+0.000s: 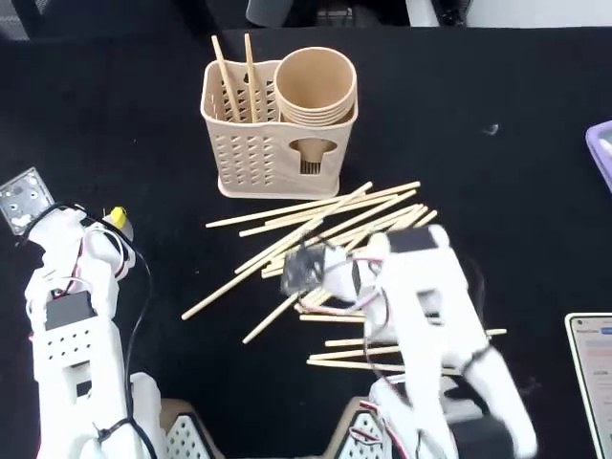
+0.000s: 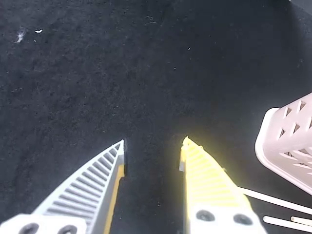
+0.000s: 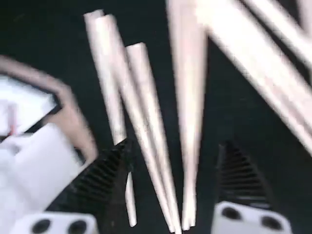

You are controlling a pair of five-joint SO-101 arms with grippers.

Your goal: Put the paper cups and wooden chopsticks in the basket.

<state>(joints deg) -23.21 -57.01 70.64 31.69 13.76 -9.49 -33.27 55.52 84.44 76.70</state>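
A beige perforated basket (image 1: 273, 143) stands at the back middle of the black table. A stack of paper cups (image 1: 316, 84) and two upright chopsticks (image 1: 229, 81) are inside it. Many wooden chopsticks (image 1: 330, 222) lie scattered in front of it. My right gripper (image 1: 304, 271) is low over this pile. It is open (image 3: 175, 151), and several chopsticks (image 3: 141, 112) lie between its black fingers. At the table's left side, my left gripper (image 1: 117, 218) is open (image 2: 153, 146) over bare cloth, with the basket's corner (image 2: 287, 146) off to one side.
A purple object (image 1: 602, 143) sits at the right edge and a flat screen device (image 1: 591, 368) at the front right. A small grey plate (image 1: 24, 199) is part of the left arm. Two loose chopsticks (image 2: 273, 201) lie near the basket corner.
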